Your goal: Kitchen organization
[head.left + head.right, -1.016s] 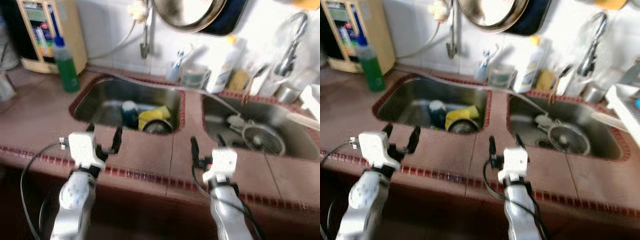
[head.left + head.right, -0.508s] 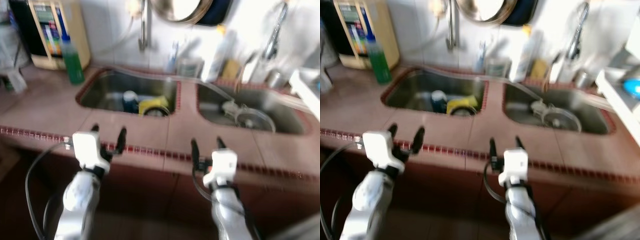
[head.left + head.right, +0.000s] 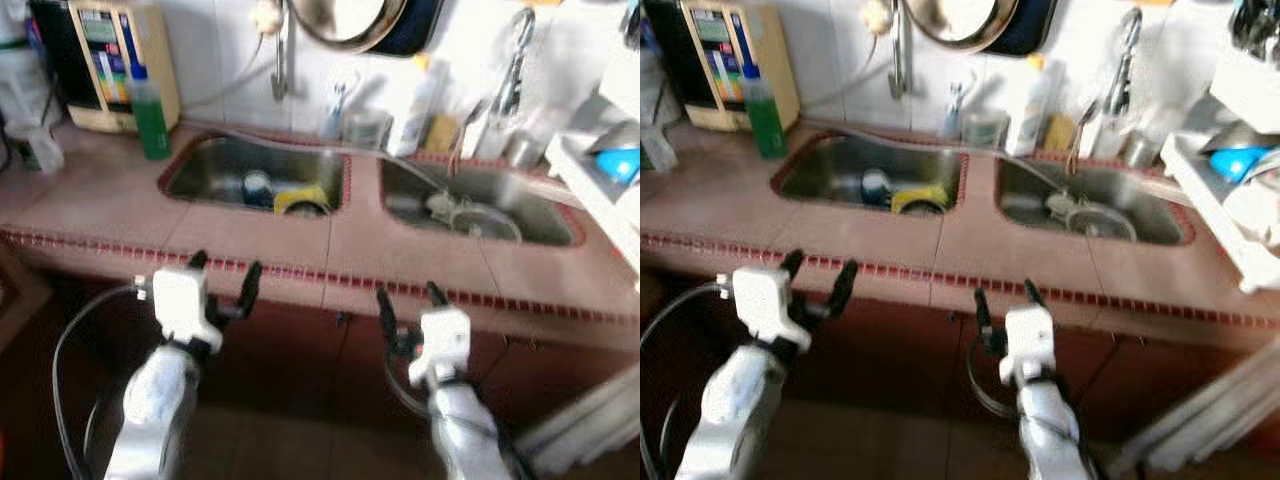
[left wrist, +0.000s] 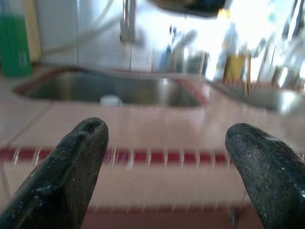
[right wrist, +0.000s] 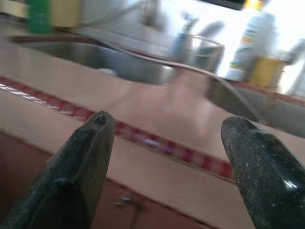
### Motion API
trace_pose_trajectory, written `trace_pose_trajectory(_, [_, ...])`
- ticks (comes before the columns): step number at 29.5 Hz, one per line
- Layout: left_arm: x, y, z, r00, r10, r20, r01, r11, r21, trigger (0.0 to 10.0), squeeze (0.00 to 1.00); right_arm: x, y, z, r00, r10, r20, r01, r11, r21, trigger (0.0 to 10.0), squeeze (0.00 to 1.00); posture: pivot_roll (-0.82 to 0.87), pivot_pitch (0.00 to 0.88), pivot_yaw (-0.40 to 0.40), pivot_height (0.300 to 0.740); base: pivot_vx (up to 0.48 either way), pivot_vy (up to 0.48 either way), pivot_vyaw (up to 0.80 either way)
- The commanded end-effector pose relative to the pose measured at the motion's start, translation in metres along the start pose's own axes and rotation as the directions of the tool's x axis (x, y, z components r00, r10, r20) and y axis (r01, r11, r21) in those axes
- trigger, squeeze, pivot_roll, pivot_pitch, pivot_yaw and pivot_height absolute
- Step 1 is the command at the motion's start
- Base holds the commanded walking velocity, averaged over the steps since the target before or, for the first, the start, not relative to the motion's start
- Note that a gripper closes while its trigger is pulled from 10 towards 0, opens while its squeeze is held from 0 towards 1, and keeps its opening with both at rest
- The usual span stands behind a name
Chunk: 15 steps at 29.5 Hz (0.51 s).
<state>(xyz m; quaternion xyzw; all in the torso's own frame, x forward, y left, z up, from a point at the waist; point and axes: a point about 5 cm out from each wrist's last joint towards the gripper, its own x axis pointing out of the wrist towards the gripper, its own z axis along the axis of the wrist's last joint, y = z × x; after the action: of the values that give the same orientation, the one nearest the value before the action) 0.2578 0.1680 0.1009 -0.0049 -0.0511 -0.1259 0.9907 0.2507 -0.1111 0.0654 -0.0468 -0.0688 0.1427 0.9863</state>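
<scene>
Both tools, left tool [image 3: 222, 276] and right tool [image 3: 407, 306], hang spread wide and empty before the surface's [image 3: 400, 260] front edge.

Head views high, facing down over the counter [image 3: 420, 255]; wrist views low, level with its edge.

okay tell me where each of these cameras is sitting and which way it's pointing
Left eye view: on the head, looking forward and down at the two-basin sink; both arms show, left gripper and right gripper with jaws open before the counter edge.
Right eye view: same head camera's other eye, same scene.
Left wrist view: along the left gripper's fingers toward the left basin.
Right wrist view: along the right gripper's fingers across the counter.
Shared: the green bottle appears in all views.
</scene>
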Motion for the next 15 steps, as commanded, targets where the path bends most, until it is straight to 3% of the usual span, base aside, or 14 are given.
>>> trace_pose_trajectory(1, [-0.001,-0.011,0.002,0.997,-0.081,0.003,0.081,0.996,0.046,10.0,0.0,-0.003,0.001,0.0,0.997,0.076,0.008,-0.076,0.997,-0.001,10.0,0.0,-0.12,0.065,-0.075,0.74,0.0,0.0,0.0])
trace_pose_trajectory(6, [-0.008,-0.022,-0.006,0.986,-0.164,-0.029,0.166,0.984,0.06,10.0,0.0,-0.01,0.005,-0.004,0.986,0.169,-0.007,-0.169,0.986,-0.009,10.0,0.0,-0.11,0.088,-0.078,0.74,0.0,0.0,0.0])
trace_pose_trajectory(11, [-0.023,-0.042,-0.03,0.947,-0.303,-0.107,0.316,0.939,0.137,10.0,0.0,-0.024,0.014,-0.025,0.961,0.257,-0.098,-0.256,0.966,0.021,10.0,0.0,-0.12,0.095,-0.076,0.74,0.0,0.0,0.0])
trace_pose_trajectory(15, [-0.029,-0.045,-0.049,0.936,-0.307,-0.17,0.331,0.934,0.136,10.0,0.0,-0.03,0.015,-0.042,0.954,0.25,-0.168,-0.248,0.968,0.03,10.0,0.0,-0.13,0.092,-0.076,0.74,0.0,0.0,0.0])
